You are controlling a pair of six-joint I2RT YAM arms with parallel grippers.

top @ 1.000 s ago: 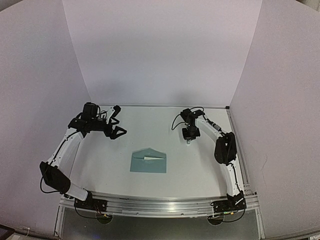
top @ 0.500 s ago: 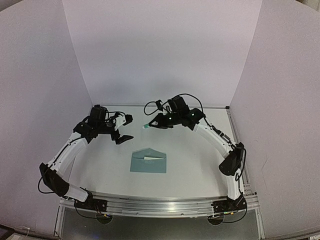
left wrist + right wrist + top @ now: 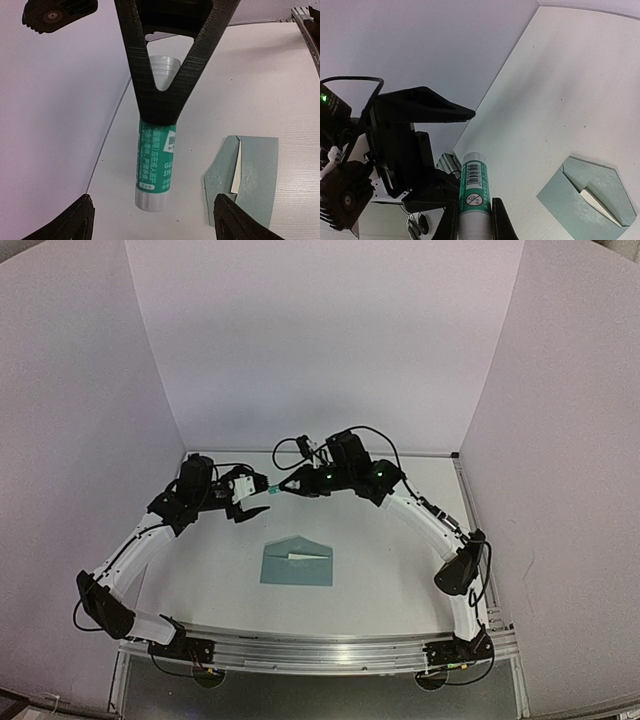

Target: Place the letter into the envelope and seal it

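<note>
The teal envelope (image 3: 296,562) lies flat mid-table with its flap open. A pale sliver of paper (image 3: 236,172) shows in its mouth; the rest of the letter is hidden. My right gripper (image 3: 284,487) is shut on a green-and-white glue stick (image 3: 273,491) and holds it in the air, pointed left. My left gripper (image 3: 258,496) is open and faces the stick's end. In the left wrist view the glue stick (image 3: 155,160) hangs just ahead of the open gripper (image 3: 152,220), with the envelope (image 3: 255,175) to the right. In the right wrist view the gripper (image 3: 474,220) clamps the stick (image 3: 474,185).
White walls stand close on the left, back and right of the white table (image 3: 400,560). A metal rail (image 3: 320,650) runs along the near edge by the arm bases. The right arm's cable (image 3: 290,452) loops above the two grippers.
My right arm lifted the glue stick from the right back of the table and swung left with it. My left gripper moved right to meet it.
</note>
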